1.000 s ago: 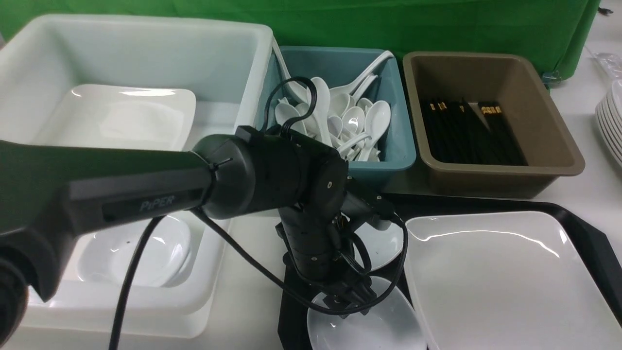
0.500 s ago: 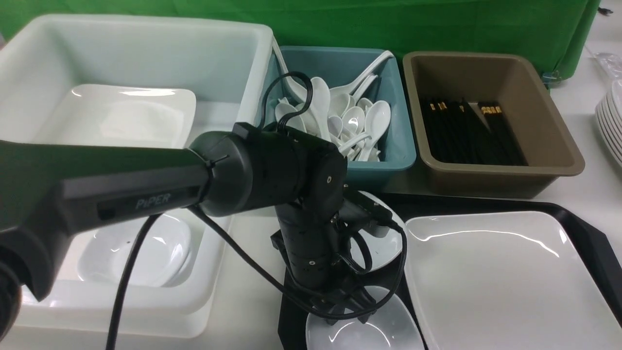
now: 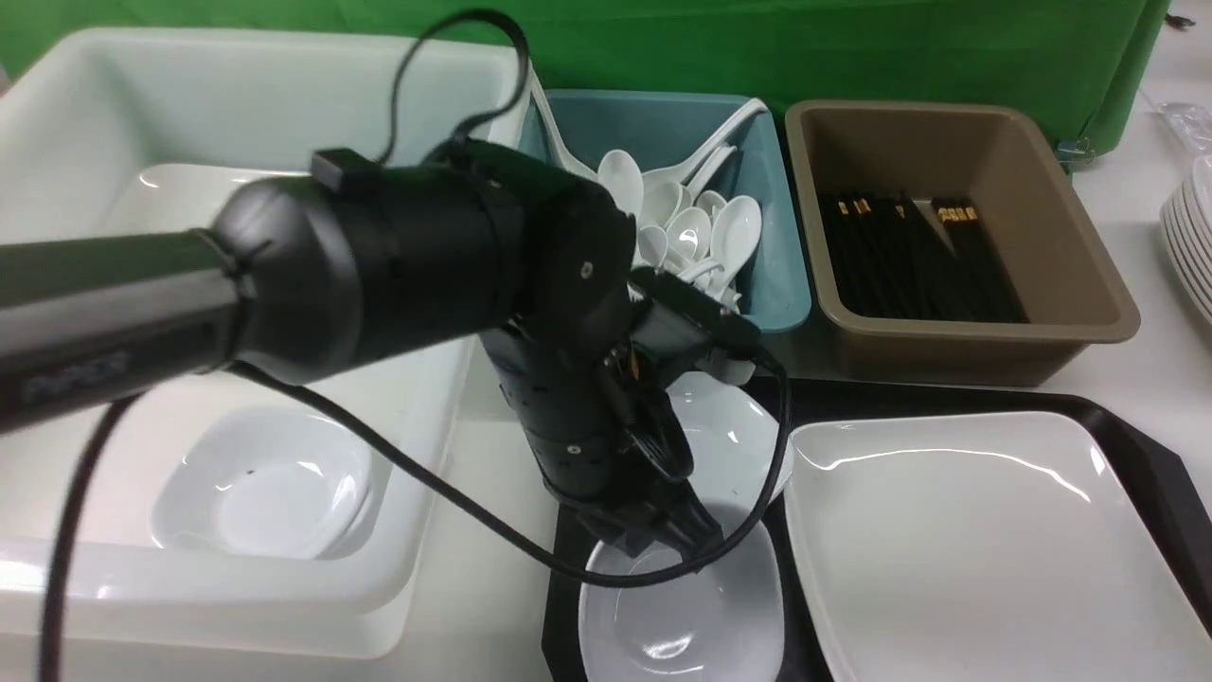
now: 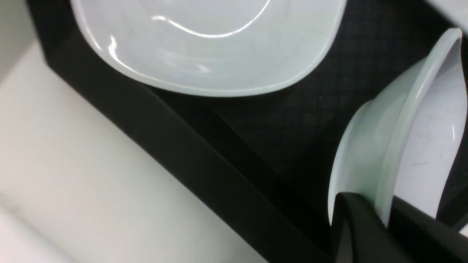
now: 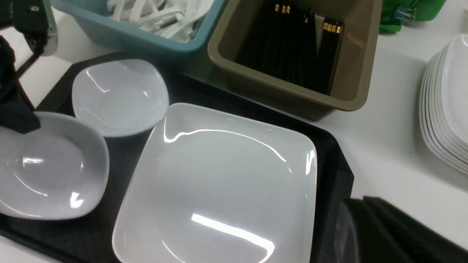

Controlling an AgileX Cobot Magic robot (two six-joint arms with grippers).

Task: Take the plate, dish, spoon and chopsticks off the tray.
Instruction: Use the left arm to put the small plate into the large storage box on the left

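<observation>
One dish (image 3: 682,616), lower centre of the front view, has its far rim pinched between the left gripper's (image 3: 680,544) closed jaws and tilts up off the tray (image 3: 1150,455). A second dish (image 3: 729,440) lies just behind it. The plate (image 3: 975,549) fills the lower right. The right gripper's (image 5: 380,233) jaws are closed together high above the table.

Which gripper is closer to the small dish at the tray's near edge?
Left. The left gripper pinches the rim of the dish; the right gripper is held high above the table.
</observation>
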